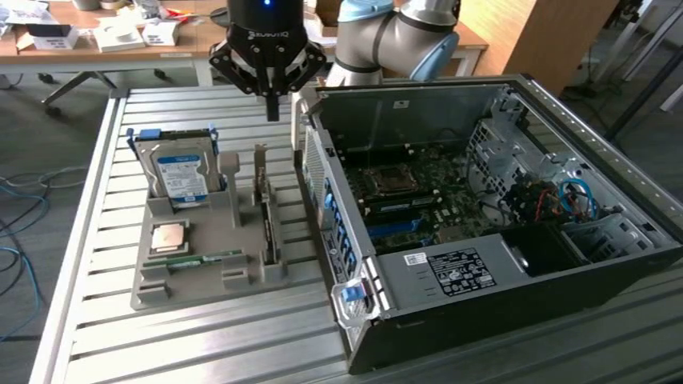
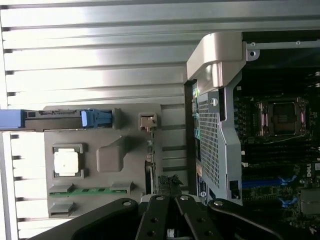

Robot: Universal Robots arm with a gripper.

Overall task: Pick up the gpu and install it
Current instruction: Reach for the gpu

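Note:
The gpu (image 1: 268, 228) is a thin dark card standing on edge in a slot of the grey holder (image 1: 203, 290), with its silver bracket pointing up at the far end. In the wrist view the gpu (image 2: 149, 165) appears edge-on along the holder's side nearest the computer. My gripper (image 1: 273, 108) hangs above the far end of the holder, just beyond the bracket. Its fingers point down, pressed together and shut on nothing. Its black linkages (image 2: 170, 220) show in the wrist view.
The holder also carries a hard drive (image 1: 181, 174), a processor chip (image 1: 169, 238) and a memory stick (image 1: 197, 260). An open computer case (image 1: 353, 264) with its motherboard (image 1: 421, 200) lies at the exterior view's right on the slatted metal table (image 1: 96, 240). A cluttered desk (image 1: 96, 36) stands behind.

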